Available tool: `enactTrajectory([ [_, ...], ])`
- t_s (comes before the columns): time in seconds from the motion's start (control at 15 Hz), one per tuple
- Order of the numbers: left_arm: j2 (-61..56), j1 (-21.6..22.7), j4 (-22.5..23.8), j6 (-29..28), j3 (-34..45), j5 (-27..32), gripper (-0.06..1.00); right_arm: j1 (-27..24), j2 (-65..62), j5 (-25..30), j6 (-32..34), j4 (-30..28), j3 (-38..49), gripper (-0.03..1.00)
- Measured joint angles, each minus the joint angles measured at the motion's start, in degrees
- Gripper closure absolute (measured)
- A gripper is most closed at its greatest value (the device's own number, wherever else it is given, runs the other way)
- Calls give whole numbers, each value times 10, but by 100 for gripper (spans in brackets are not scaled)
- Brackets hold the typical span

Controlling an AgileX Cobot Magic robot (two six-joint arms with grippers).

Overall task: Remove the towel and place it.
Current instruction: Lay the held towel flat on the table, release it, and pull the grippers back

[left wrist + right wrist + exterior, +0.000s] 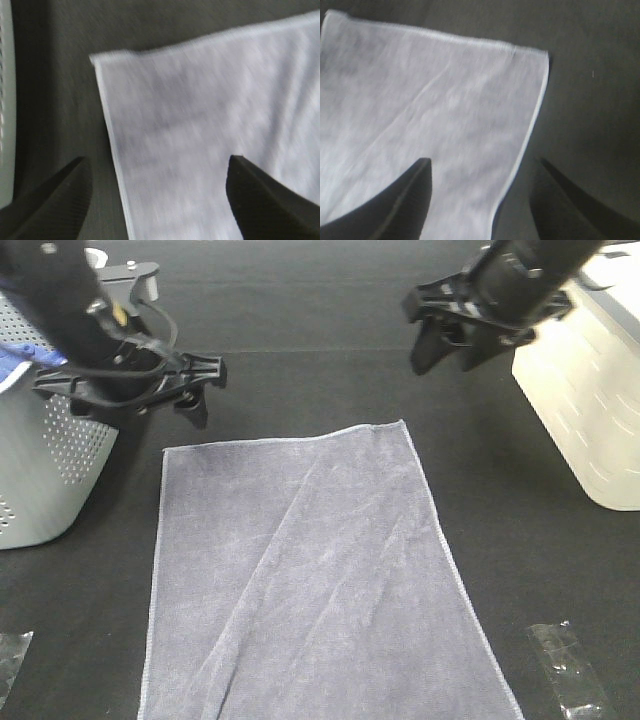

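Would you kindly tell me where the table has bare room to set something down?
Widest: the black table between the towel and the white bin, and the far strip beyond the towel. Crowded: the narrow gap by the grey basket.

Place: lab bench | cues: black table (300, 320), perforated basket (50, 470), white bin (590, 410)
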Motion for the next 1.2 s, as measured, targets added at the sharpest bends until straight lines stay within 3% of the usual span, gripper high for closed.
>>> enactTrajectory([
  [0.4, 175, 14, -42, 32, -210, 87, 24, 0, 202, -2, 0, -26, -170, 44],
  [0.73, 213, 14, -42, 41, -257, 123, 24, 0, 305, -7, 5, -58, -225, 45],
  [0.93, 213, 14, -42, 48, -257, 124, 24, 0, 324, -16, 5, -57, -230, 52],
  [1.2, 213, 14, -42, 48, -257, 125, 24, 0, 328, -21, 5, -57, -230, 76],
])
